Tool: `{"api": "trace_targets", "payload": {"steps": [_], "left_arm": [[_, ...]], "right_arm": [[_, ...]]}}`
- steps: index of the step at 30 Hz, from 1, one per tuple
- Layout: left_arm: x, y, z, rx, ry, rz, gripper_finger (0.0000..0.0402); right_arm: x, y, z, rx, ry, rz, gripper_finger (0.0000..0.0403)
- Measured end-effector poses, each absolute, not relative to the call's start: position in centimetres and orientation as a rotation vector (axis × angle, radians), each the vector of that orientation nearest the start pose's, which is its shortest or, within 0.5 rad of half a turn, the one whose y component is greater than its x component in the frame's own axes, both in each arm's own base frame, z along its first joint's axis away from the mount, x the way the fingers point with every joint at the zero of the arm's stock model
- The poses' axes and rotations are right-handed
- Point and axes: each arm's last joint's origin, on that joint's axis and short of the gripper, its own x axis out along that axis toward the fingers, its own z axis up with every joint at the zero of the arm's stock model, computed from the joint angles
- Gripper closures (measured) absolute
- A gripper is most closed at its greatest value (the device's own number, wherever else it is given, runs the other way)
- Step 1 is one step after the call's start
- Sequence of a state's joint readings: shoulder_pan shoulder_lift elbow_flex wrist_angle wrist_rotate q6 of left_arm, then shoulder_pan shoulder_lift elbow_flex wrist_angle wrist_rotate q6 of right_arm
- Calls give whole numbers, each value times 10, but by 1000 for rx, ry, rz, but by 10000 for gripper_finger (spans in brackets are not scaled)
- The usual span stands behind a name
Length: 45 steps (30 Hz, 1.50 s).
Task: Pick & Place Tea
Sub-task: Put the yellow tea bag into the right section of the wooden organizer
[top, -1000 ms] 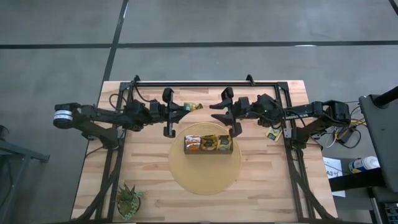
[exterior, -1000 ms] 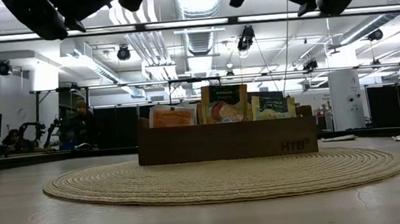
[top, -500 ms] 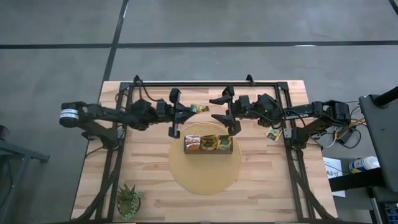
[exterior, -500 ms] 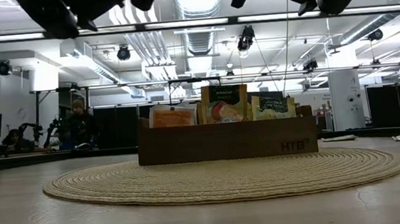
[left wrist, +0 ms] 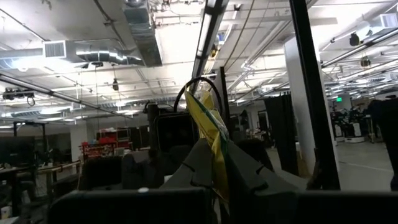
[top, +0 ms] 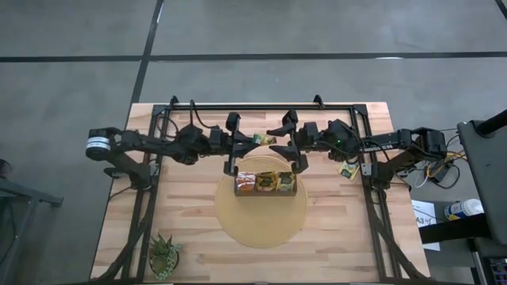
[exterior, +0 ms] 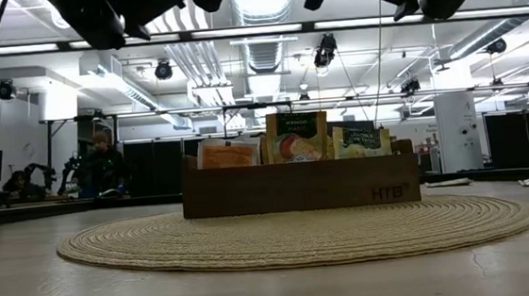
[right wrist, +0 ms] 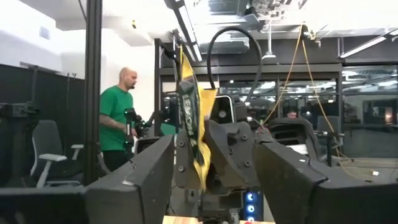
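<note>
My left gripper [top: 255, 140] pinches a tea bag [top: 264, 139] at the box's [top: 265, 183] twelve o'clock for handover; my right gripper [top: 279, 142] gapes, empty.

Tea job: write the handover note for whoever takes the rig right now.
Left gripper: shut on a green-and-yellow tea sachet, held in the air behind the wooden box, facing the right gripper.
Right gripper: open, empty, level with the left one, the sachet hanging between its fingers in the right wrist view.
Done: several sachets stand in the box on the round woven mat.
Left: hand over or place the held sachet; one more sachet lies on the table under the right arm.
</note>
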<state>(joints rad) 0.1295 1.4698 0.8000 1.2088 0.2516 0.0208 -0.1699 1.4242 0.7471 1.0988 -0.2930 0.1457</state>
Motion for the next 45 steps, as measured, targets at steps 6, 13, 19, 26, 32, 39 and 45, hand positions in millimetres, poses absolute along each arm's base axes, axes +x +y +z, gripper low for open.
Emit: {"api": "trace_targets", "payload": {"steps": [6, 13, 19, 26, 32, 39, 45], "left_arm": [[309, 33, 308, 121, -523, -113, 385], [309, 34, 309, 125, -522, -95, 385], [310, 36, 307, 109, -486, -47, 340], [307, 39, 308, 109, -440, -32, 308], [295, 39, 316, 114, -324, -18, 273], [266, 39, 327, 150, -152, 125, 253], [245, 38, 324, 182, -143, 193, 253]], "right_arm": [[294, -42, 296, 36, -396, 151, 235], [295, -41, 296, -19, -392, 144, 377], [295, -42, 295, -21, -385, 138, 394], [295, -42, 295, -16, -375, 138, 394], [280, -39, 308, -17, -313, 138, 394], [253, -34, 315, 51, 42, 128, 394], [250, -27, 302, 99, 470, 150, 394]]}}
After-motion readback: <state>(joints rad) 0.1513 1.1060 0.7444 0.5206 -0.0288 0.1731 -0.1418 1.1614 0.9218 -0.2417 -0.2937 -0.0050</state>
